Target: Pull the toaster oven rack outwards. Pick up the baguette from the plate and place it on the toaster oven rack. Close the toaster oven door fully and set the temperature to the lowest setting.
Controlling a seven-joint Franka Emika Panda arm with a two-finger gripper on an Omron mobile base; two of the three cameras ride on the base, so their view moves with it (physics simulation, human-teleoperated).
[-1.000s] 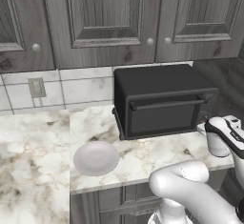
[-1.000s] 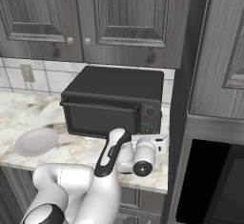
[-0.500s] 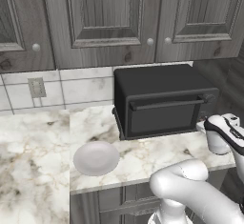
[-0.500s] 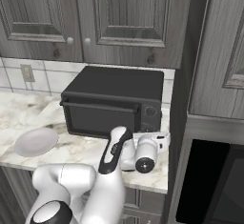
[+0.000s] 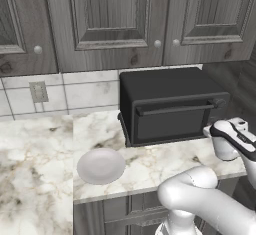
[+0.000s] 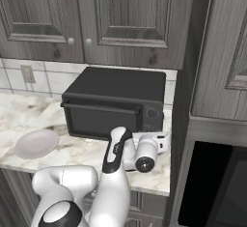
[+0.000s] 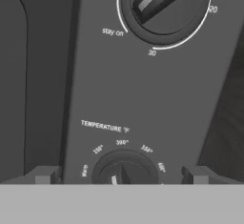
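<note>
Upper cabinets (image 5: 115, 19) of dark grey wood grain span the top of the left base view, with a tiled backsplash and a wall outlet (image 5: 38, 92) below them at left centre.

The marble counter (image 5: 30, 179) occupies the lower left and centre of that view.

The toaster oven (image 5: 170, 104) stands at right of centre in the left base view, against the backsplash; in the right base view it sits at centre. It is matte black, wider than tall. The toaster oven door (image 5: 172, 121) is upright and shut, its bar handle (image 5: 172, 110) running along the top edge. With the door shut, the cavity is hidden.

The white arm rises from the lower right of the left base view, its hand just in front of the oven's right end.

The plate (image 5: 101, 166) lies on the counter in the lower centre-left of the left base view, apart from the oven and to the left of its front. Its surface appears bare.

The control panel (image 7: 143, 89) runs up the centre of the hand view. A timer knob (image 7: 164, 4) sits at top centre; the temperature knob (image 7: 124, 173) sits at bottom centre.

The gripper (image 7: 119, 176) has its jaws spread wide, holding nothing; the two fingertips (image 7: 45, 175) stand either side of the temperature knob, at the lower edge of the hand view.
</note>
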